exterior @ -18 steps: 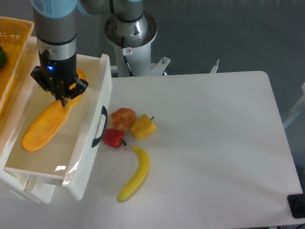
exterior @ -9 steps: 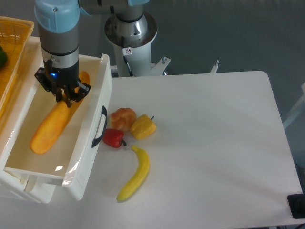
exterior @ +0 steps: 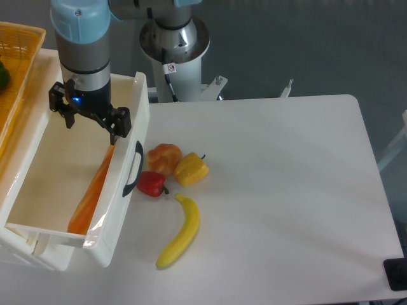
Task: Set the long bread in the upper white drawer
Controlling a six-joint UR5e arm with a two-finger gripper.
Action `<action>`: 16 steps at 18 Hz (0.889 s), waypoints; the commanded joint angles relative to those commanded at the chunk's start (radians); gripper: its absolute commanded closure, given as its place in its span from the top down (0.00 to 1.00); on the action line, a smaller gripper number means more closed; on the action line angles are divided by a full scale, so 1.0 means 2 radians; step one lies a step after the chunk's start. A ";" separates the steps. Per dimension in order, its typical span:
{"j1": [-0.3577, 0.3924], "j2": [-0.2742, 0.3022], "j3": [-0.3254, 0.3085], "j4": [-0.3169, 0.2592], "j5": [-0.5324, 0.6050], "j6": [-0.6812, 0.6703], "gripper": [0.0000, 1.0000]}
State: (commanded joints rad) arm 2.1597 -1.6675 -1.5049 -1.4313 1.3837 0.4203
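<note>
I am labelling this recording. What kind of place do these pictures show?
Probably a robotics lab test bench, not a kitchen: a grey-and-blue robot arm on a pedestal works over a plain white table, with toy-like plastic fruit such as a yellow banana beside a white plastic drawer.

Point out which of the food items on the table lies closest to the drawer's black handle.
The red pepper: it sits right beside the handle; the yellow pepper and banana lie farther off.

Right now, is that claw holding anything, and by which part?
Nothing. The gripper is open above the upper white drawer; the long bread lies free inside.
</note>
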 joint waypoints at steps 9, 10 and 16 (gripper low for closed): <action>0.087 0.018 0.012 0.021 -0.006 0.053 1.00; 0.101 0.015 0.010 0.023 -0.002 0.066 1.00; 0.156 -0.021 0.005 0.025 0.024 0.195 1.00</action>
State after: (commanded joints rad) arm 2.4711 -1.7102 -1.4941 -1.3806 1.4312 0.8110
